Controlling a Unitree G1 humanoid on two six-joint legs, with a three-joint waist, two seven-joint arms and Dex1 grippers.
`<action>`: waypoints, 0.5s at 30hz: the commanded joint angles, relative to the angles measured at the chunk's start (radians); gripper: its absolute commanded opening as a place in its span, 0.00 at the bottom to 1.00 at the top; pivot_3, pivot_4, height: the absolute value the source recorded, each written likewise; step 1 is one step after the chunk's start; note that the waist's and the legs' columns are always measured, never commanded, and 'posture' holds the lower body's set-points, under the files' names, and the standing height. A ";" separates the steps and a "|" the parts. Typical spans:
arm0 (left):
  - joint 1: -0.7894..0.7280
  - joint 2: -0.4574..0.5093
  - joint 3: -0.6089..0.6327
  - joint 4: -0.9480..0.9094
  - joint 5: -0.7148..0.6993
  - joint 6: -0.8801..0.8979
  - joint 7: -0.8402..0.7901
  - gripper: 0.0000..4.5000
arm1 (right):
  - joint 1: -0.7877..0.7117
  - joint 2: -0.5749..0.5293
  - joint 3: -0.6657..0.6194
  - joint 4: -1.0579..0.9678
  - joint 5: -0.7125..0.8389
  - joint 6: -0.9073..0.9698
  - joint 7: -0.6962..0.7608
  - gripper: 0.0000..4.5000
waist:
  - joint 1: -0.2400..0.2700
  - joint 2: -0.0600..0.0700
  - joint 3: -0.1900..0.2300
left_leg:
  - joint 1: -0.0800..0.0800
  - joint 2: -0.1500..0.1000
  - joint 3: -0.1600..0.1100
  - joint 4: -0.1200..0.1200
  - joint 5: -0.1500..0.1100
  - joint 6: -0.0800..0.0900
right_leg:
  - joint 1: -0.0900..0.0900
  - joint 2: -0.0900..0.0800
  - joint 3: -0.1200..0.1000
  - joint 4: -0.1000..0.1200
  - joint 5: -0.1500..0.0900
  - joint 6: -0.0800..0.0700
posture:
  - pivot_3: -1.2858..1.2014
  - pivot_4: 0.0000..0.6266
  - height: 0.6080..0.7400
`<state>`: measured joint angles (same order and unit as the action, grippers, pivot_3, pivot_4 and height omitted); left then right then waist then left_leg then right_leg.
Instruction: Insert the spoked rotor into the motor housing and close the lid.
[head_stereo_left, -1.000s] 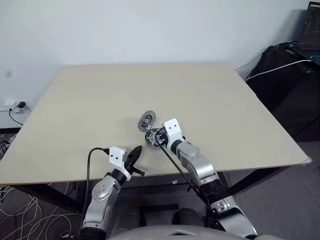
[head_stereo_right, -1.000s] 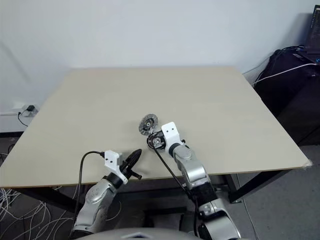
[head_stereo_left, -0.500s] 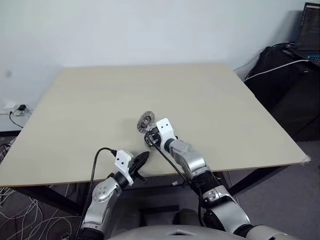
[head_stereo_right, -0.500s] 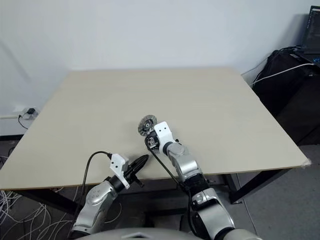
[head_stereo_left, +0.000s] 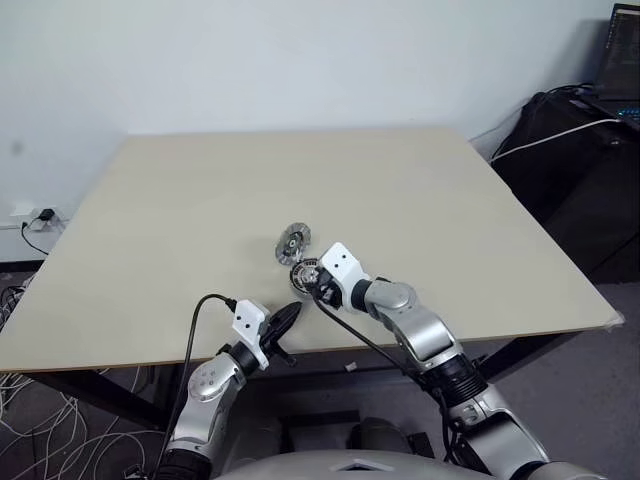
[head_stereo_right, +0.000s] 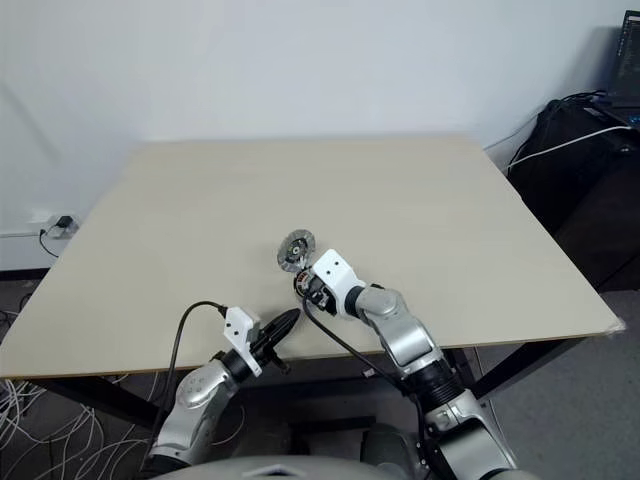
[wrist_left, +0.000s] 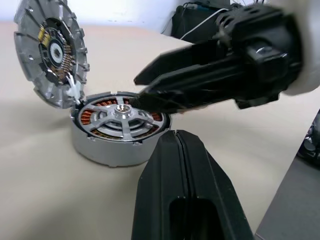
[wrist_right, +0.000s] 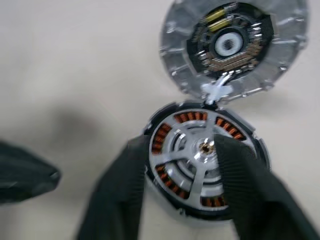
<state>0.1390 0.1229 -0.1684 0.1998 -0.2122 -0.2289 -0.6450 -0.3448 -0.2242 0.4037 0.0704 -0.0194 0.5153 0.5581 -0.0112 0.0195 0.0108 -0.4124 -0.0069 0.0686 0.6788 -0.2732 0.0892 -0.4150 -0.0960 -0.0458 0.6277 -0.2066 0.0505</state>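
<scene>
A wide beige table (head_stereo_left: 200, 200) is carrying everything, and the parts are sitting near the middle of its front half.

The housing (wrist_left: 119, 131) is lying flat on the table with its open face turned straight up, so its axle is standing vertical. The rotor (wrist_right: 197, 160) is sitting inside it: silver spokes are radiating from a central hub, with copper-brown windings showing through the gaps between them.

The lid (wrist_left: 51, 52) is standing tilted on its edge just behind the housing, leaning back away from the robot, with its inner face, showing a dark core and small windings, turned toward the robot. Its lower rim is touching the housing's far edge, where a small white piece is joining the two. In the head views the lid (head_stereo_left: 293, 243) is appearing as a small silver disc just beyond the right gripper.

The right gripper (wrist_right: 182, 170) is reaching down over the housing from the robot's side with its fingers (wrist_right: 117, 190) parted, above the rotor, grasping nothing. Whether they are touching it cannot be told.

The left gripper (wrist_left: 178, 145) is hovering near the table's front edge, a little apart from the housing, pointing at it; its fingers are clenched together on nothing.
</scene>
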 joint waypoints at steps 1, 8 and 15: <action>-0.018 -0.004 -0.001 -0.003 -0.003 -0.023 -0.012 0.00 | -0.056 -0.030 0.045 -0.031 -0.040 -0.006 0.051 0.69 | 0.000 0.000 0.000 | 0.000 0.000 0.000 0.000 0.000 0.000 | 0.000 0.000 0.000 0.000 0.000 0.000 | 0.52 0.00 1.00; -0.016 -0.010 -0.001 -0.001 -0.004 -0.011 -0.015 0.00 | -0.163 -0.077 0.142 0.063 -0.122 -0.040 0.143 0.69 | 0.001 -0.002 0.001 | 0.000 0.000 0.000 0.002 0.000 0.001 | 0.001 0.000 0.000 0.000 0.000 0.000 | 0.52 0.00 1.00; -0.012 -0.015 -0.001 -0.007 -0.004 -0.001 -0.004 0.00 | -0.234 -0.088 0.206 0.168 -0.191 -0.086 0.208 0.69 | 0.001 -0.002 0.002 | 0.000 0.000 0.000 0.002 0.000 0.001 | 0.001 0.000 0.000 0.000 0.000 0.000 | 0.52 0.00 1.00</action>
<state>0.1370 0.1155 -0.1682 0.2112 -0.2123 -0.2257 -0.6535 -0.5492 -0.3110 0.6067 0.2353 -0.1950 0.4565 0.7485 -0.0098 0.0171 0.0123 -0.4129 -0.0073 0.0684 0.6808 -0.2734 0.0898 -0.4144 -0.0961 -0.0463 0.6277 -0.2064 0.0506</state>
